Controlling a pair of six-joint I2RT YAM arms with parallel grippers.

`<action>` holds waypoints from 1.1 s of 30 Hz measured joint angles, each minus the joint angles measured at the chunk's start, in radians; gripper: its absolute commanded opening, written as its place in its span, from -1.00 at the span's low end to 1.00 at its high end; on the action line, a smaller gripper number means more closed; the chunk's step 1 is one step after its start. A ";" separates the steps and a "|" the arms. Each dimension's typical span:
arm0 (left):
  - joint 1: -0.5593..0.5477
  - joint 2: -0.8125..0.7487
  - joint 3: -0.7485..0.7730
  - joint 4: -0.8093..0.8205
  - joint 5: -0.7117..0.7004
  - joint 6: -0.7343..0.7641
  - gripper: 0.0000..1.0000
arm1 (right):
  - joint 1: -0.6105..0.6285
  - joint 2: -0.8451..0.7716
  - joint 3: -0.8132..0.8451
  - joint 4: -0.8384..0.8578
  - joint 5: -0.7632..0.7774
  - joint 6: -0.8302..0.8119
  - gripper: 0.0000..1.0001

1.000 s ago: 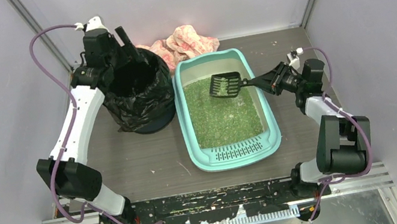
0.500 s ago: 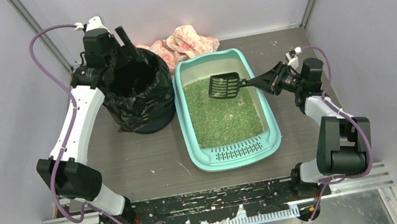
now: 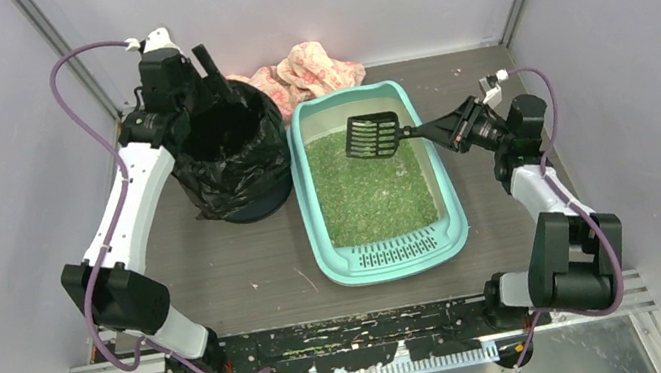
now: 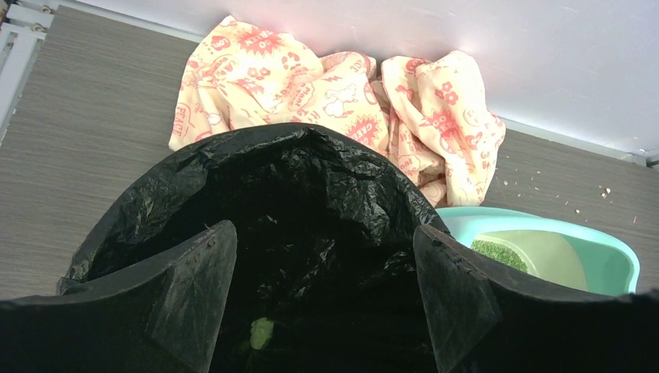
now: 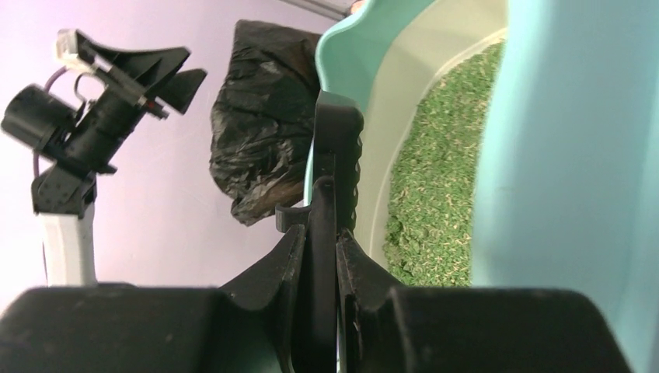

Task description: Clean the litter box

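Note:
The mint-teal litter box (image 3: 450, 189) lies in the middle of the table, slotted lip towards me, with green litter (image 3: 370, 190) inside. Its wall also shows in the right wrist view (image 5: 559, 155). My right gripper (image 3: 447, 130) is shut on the handle of a black slotted scoop (image 3: 371, 136), which hangs above the litter at the box's far end; in the right wrist view the scoop (image 5: 334, 171) stands edge-on between the fingers. My left gripper (image 4: 325, 256) is open and empty over the mouth of the round bin lined with a black bag (image 3: 235, 157). A small green clump (image 4: 261, 332) lies inside the bag.
A crumpled cream cloth with red print (image 3: 312, 70) lies behind the bin and box against the back wall; it also shows in the left wrist view (image 4: 342, 93). Grey walls close in the table on three sides.
My right gripper has lifted the scoop a little and drawn it slightly towards the back of the box. The left arm has not moved.

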 measured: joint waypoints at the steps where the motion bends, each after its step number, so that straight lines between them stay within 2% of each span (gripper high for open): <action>1: 0.000 0.000 -0.002 0.000 0.000 0.000 0.67 | 0.002 -0.011 0.000 0.013 -0.009 0.003 -0.98; 8: 0.000 0.000 -0.009 0.000 0.000 0.000 0.67 | 0.014 -0.056 0.044 0.039 -0.072 0.021 -0.98; 15: 0.000 -0.006 -0.029 0.003 0.000 0.000 0.67 | 0.042 -0.017 0.210 -0.036 -0.066 0.011 -0.98; 24: 0.000 -0.057 -0.069 0.002 -0.003 0.000 0.67 | 0.213 0.214 0.513 -0.117 -0.014 -0.019 -0.98; 33: 0.000 -0.124 -0.112 0.002 -0.017 0.014 0.67 | 0.370 0.492 0.913 -0.164 0.023 -0.022 -0.99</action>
